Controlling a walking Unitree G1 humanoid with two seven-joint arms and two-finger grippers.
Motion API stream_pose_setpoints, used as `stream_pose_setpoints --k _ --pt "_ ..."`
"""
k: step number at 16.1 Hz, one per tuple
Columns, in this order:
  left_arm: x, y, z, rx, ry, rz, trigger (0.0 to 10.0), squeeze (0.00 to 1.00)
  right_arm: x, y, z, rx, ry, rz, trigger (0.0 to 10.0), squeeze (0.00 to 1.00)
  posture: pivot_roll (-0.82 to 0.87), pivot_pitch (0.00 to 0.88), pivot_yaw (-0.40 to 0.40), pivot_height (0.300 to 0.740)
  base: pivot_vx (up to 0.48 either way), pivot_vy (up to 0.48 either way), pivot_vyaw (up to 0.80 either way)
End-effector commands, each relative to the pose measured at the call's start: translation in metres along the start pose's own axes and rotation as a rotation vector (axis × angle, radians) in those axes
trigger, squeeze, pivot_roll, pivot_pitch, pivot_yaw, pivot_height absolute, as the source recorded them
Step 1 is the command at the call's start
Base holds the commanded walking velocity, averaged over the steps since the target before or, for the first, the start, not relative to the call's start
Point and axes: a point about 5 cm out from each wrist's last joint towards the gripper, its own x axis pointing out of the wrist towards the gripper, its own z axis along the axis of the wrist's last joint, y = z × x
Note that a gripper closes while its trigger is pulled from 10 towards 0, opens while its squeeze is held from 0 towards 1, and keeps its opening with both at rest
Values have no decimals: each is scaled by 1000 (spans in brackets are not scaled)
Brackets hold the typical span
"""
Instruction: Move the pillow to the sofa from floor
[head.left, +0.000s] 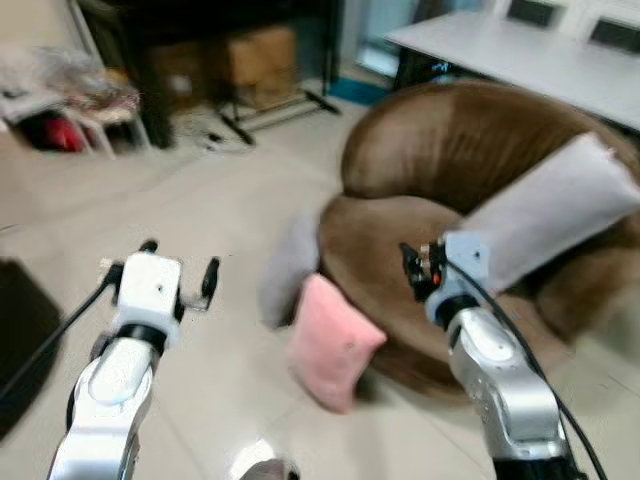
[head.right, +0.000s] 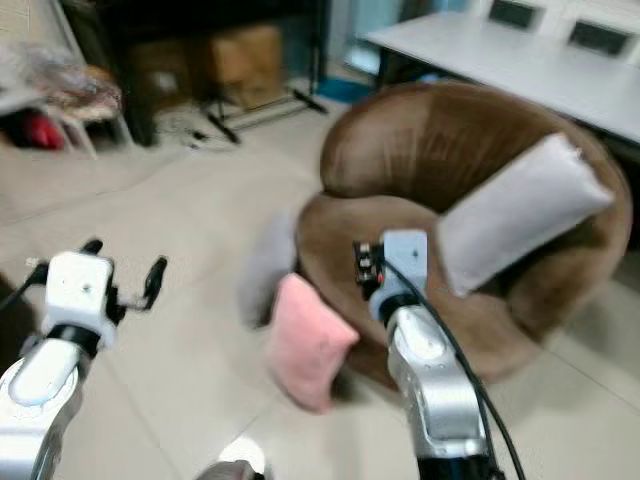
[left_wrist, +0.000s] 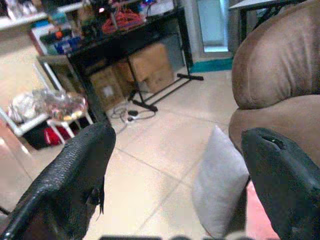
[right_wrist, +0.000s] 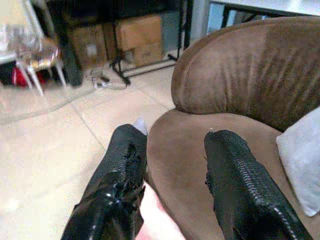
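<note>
Far left, we see a blurred white chair (head.left: 60, 110) and dark shelving with cardboard boxes (head.left: 255, 55) under it; a black stand (head.left: 275, 105) sits on the tile nearby. Open tiled floor (head.left: 200, 200) runs from there toward us, giving wide free room on the left and middle.

Near left, our left gripper (head.left: 180, 265) hangs over bare tile, fingers (left_wrist: 65, 180) spread wide apart, nothing between them. A dark object (head.left: 20, 330) sits at the left edge near us; we cannot tell what it is.

Center, a grey pillow (head.left: 290, 265) stands on edge on the floor, leaning against the sofa's left front. Just beside it, nearer us, the pink pillow (head.left: 335, 340) also stands on the floor, tilted, touching the sofa base. Its long axis runs from upper left to lower right, top corner pointing toward the grey pillow, lower end toward us. Floor in front of it is free.

Right of center, our right gripper (head.left: 410, 270) hovers above the front of the seat, fingers (right_wrist: 122, 170) apart, empty. The round brown sofa (head.left: 430, 140) has a curved back on the far side and an open seat. A white pillow (head.left: 555, 215) leans on its right side, long axis rising to the right. Far right, a white table (head.left: 520, 55) stands behind the sofa.
</note>
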Motion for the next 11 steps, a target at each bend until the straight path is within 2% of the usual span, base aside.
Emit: stream_pose_setpoints --k 1,4,11 --pt "2 -3 4 -10 -24 -26 10000 0 -1 -7 1 13 -5 -35 10000 0 12 0 6 740 0 0 0" --pt "1 -4 4 -20 -29 -25 10000 0 0 -10 2 5 -5 -48 10000 0 19 0 -10 740 169 0 0" --pt "-1 0 3 -37 -33 -9 10000 0 3 -9 1 0 0 -52 10000 0 29 0 -27 740 315 0 0"
